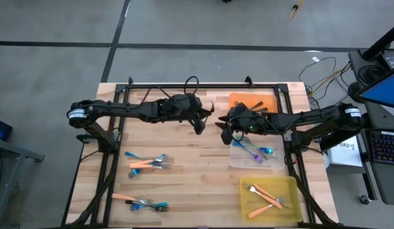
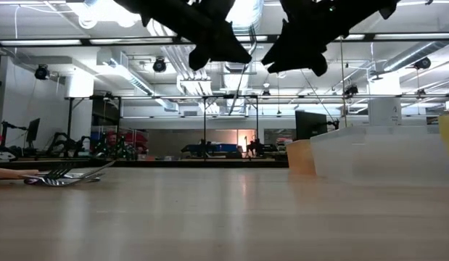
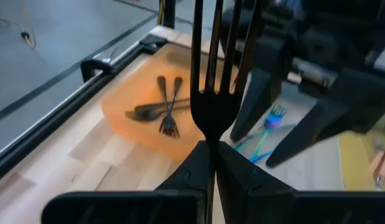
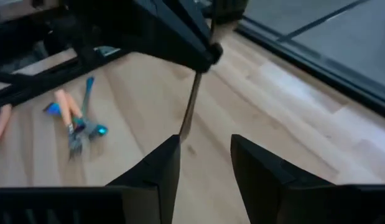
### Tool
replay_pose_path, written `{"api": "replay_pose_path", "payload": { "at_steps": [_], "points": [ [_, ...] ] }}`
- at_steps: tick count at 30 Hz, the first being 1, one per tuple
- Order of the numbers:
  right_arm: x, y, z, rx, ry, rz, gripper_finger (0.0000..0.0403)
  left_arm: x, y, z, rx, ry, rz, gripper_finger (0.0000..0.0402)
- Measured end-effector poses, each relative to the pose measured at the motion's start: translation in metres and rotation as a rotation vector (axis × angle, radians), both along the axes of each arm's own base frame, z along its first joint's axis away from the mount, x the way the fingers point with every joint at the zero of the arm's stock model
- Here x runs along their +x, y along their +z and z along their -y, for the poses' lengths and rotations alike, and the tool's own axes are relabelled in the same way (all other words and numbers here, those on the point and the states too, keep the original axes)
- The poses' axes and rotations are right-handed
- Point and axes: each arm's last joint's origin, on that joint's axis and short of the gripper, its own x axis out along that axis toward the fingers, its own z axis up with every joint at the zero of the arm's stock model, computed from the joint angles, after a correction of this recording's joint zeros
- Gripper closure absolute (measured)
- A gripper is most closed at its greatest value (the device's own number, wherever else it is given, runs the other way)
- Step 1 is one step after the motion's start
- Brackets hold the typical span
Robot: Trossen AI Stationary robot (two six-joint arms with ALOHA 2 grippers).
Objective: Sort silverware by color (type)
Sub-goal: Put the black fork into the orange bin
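Observation:
My left gripper [image 3: 212, 155] is over the table's middle [image 1: 205, 119], shut on a dark grey-black fork [image 3: 214, 109]. My right gripper [image 4: 204, 168] hovers open just to its right [image 1: 224, 130], touching nothing; the fork's handle [image 4: 190, 109] hangs just ahead of its fingers. In the low view both grippers [image 2: 217, 43] [image 2: 304, 43] are well above the tabletop. Dark forks [image 3: 167, 112] lie in the orange tray [image 1: 268, 98], blue forks [image 1: 254, 149] in the clear tray, orange forks [image 1: 267, 194] in the yellow tray. Two mixed groups of orange and blue forks [image 1: 149, 163] [image 1: 140, 202] lie on the table's left part. My left gripper pinches the dark fork between its two fingers at the neck [image 3: 212, 138], just below the tines. The tines [image 3: 217, 43] stick out beyond the fingertips, and the handle [image 4: 190, 109] hangs below them. The fork is lifted clear of the table.
The orange tray, the clear tray [image 1: 238, 159] and the yellow tray [image 1: 292, 210] stand in a column along the table's right side. A black frame [image 1: 184, 84] rims the table. Bare wood [image 1: 197, 178] lies between the loose forks and the trays.

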Motion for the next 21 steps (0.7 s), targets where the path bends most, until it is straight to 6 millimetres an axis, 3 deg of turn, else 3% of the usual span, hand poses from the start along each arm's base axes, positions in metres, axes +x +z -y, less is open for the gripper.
{"api": "replay_pose_path", "payload": {
  "at_steps": [11, 21],
  "points": [
    [0.003, 0.000, 0.002, -0.025, -0.031, 0.020, 0.0268, 0.005, 0.012, 0.003, -0.016, -0.066, 0.141, 0.0402],
    [0.004, 0.004, 0.005, -0.063, -0.145, 0.066, 0.0268, 0.004, 0.014, -0.003, 0.008, 0.251, 0.201, 0.0401]
  ]
}}
